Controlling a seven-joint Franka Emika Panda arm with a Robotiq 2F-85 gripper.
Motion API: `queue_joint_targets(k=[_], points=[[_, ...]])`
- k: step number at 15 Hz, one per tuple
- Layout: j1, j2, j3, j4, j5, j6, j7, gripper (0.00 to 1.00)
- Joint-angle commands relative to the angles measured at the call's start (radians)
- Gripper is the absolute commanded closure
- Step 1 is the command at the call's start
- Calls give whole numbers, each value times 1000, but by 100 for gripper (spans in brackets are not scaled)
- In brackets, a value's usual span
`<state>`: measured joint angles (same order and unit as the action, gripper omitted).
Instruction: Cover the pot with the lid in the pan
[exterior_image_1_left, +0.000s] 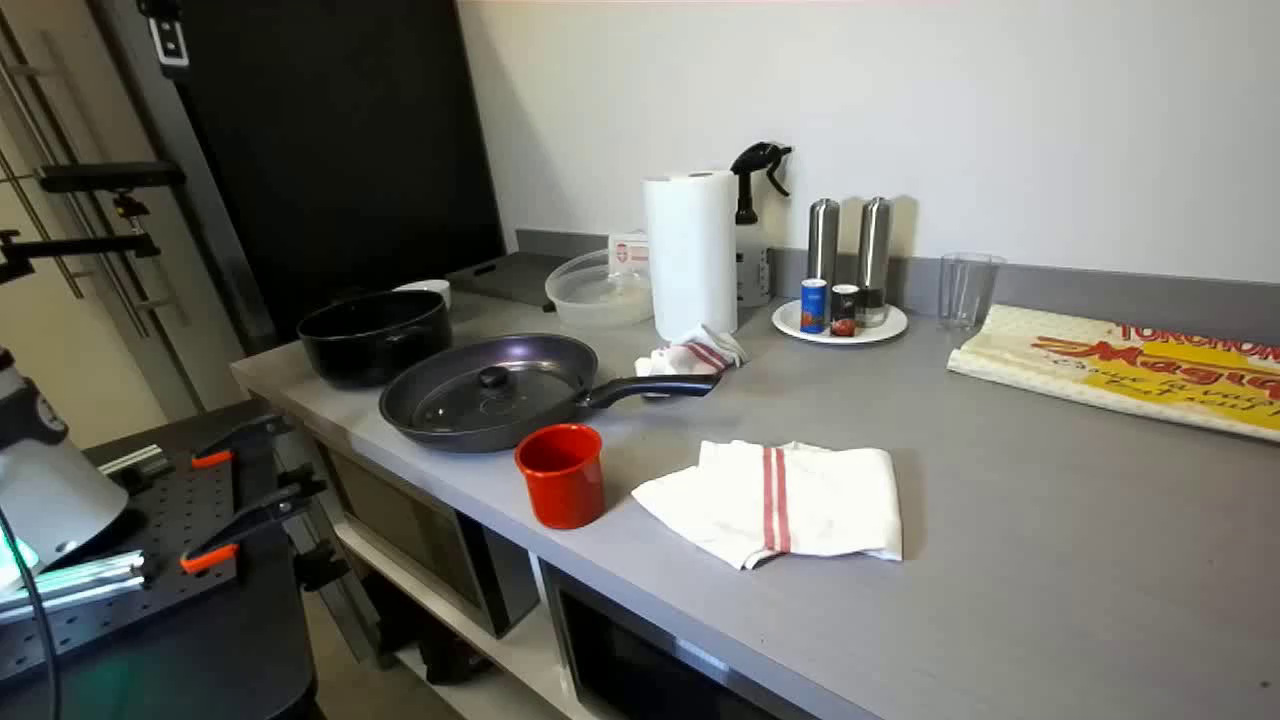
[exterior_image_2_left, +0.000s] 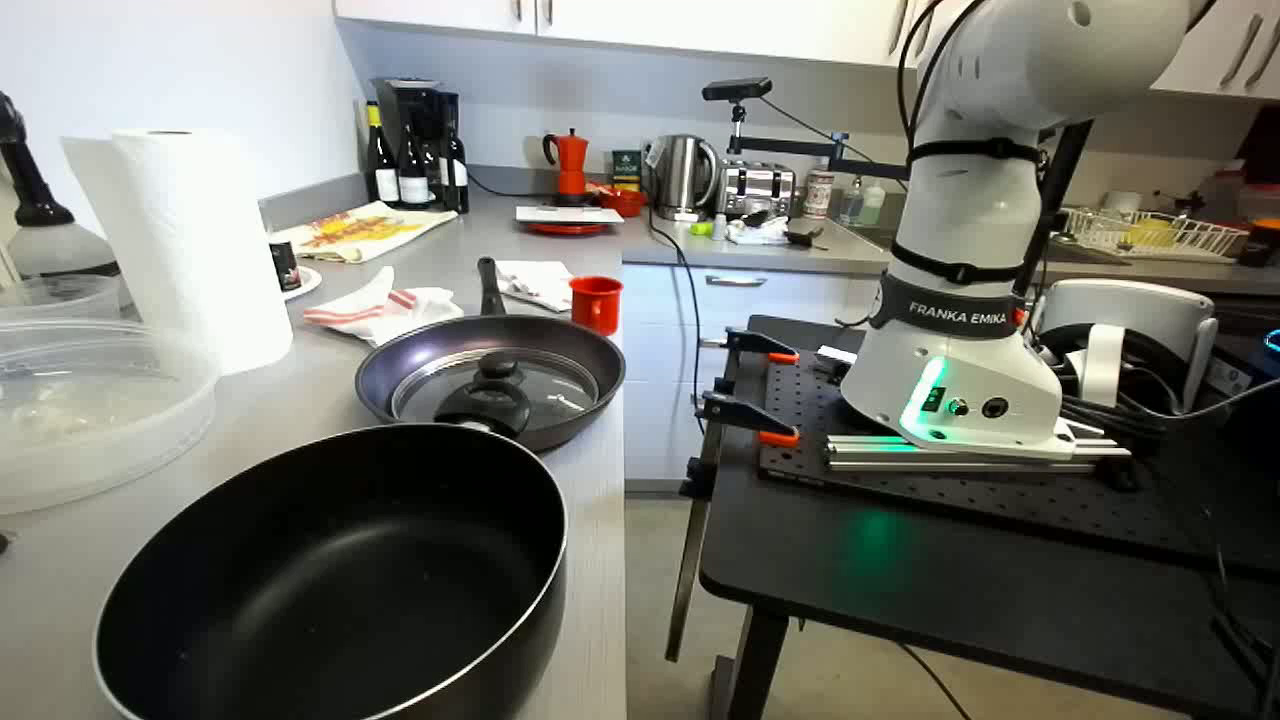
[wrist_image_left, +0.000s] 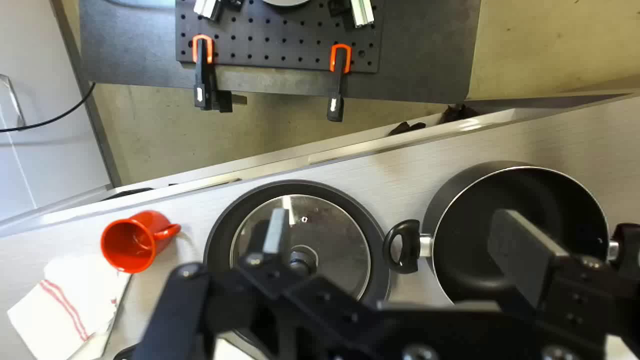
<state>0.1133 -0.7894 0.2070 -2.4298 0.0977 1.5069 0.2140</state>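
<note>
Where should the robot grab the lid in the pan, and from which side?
Probably the central dark knob, from straight above: it stands up, while the lid lies low inside the pan, whose raised sides could hamper a sideways approach.

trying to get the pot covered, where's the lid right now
In the wrist view, the lid lies inside the frying pan, between the red cup on the left and the pot on the right.
</note>
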Motion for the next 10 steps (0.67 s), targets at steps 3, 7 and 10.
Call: queue_joint_targets(k=[3,7,10], points=[[-3,0,2,2,1,-2,-2,0],[-3,0,2,3,1,-1,-2,0],[-13,43,-16,26,-12,-27,-25,0]])
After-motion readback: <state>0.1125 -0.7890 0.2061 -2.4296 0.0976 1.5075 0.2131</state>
